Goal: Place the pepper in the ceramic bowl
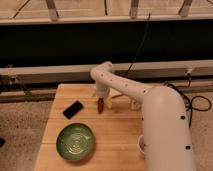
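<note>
The pepper (100,107) is a small slim red thing lying flat on the wooden table (120,135), just behind the table's middle. My gripper (100,102) points straight down right on top of it, at the end of the white arm (125,89) that reaches in from the right. It does not grip the pepper. The ceramic bowl (75,141) is green with pale rings. It sits near the front left of the table, in front of the gripper and slightly to its left, and nothing lies in it.
A black phone (73,109) lies flat on the table, left of the gripper and behind the bowl. A small white cup (142,144) stands at the front right, partly behind my arm's thick body. A dark wall with cables runs behind the table.
</note>
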### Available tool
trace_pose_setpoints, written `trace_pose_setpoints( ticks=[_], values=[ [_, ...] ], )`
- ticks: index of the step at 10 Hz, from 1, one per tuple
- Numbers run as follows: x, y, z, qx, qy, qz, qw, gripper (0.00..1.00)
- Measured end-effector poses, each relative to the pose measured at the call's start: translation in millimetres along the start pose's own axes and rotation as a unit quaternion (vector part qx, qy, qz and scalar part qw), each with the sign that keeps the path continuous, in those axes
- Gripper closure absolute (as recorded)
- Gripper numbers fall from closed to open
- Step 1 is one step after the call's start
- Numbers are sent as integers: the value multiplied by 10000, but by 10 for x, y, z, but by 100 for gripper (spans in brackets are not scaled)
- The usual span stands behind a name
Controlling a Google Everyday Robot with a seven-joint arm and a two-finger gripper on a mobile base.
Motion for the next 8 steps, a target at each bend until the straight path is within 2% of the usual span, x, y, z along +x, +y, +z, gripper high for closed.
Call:
trace_pose_setpoints(
  ticks=[4, 5, 8],
  values=[
    [72, -4, 195, -109, -64, 7, 9999, 22],
    [99, 6, 218, -138, -67, 19, 9999, 28],
    [102, 14, 238, -226, -38, -20, 9997, 56]
  ],
)
